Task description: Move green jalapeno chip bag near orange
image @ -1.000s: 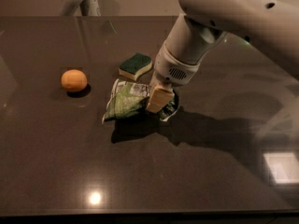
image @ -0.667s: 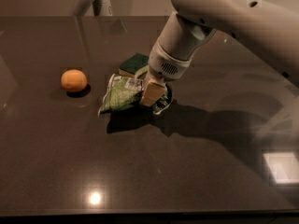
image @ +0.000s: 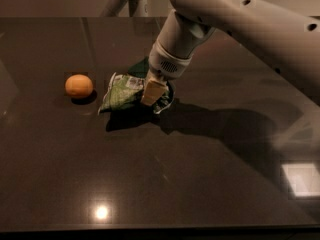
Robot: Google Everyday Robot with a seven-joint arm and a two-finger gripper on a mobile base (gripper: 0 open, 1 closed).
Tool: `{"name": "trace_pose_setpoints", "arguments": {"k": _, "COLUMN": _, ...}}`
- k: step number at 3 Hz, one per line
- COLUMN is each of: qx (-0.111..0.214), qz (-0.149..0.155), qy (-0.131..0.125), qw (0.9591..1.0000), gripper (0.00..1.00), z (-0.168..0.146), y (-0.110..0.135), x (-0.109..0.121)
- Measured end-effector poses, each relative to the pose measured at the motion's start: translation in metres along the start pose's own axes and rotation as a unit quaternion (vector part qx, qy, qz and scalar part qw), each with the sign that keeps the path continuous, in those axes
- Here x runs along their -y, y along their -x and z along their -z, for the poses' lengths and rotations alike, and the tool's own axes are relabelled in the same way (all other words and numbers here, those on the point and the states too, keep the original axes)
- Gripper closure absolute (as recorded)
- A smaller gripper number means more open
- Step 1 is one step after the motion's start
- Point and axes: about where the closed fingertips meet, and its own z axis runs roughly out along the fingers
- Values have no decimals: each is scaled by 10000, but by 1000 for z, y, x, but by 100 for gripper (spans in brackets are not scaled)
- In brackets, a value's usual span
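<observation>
Fingers: one tan finger of the fingers [image: 152, 91] shows, pressed against the right end of the chip bag; the other is hidden behind the foil. They are narrow, clamped on that end.
Gripper: the gripper [image: 157, 101] points down over the middle of the tabletop, a little toward 11 o'clock.
Chip bag: the chip bag [image: 122, 91] is crinkled green foil with a white label patch, stretching from the fingers toward 9 o'clock. Its dark shadow lies just below it at 6 o'clock.
Orange: the orange [image: 79, 86] rests on the tabletop at 9 o'clock from the bag, near its left tip but not touching.
Sponge: a dark green sponge [image: 139, 67] peeks out at 12 o'clock from the bag, partly hidden by the wrist.
Arm: the pale arm [image: 190, 34] rises from the gripper toward 2 o'clock and leaves the view.
Tabletop: the tabletop [image: 200, 184] is dark and glossy, with a bright light spot at 7 o'clock from the gripper.
</observation>
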Motion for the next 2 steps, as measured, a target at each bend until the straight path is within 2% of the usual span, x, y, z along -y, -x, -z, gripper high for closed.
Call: {"name": "trace_pose_setpoints", "arguments": {"k": 2, "qx": 88, "qz": 31, "qy": 44, "qw": 9999, "gripper": 61, "z": -7, "y": 16, "x": 5}}
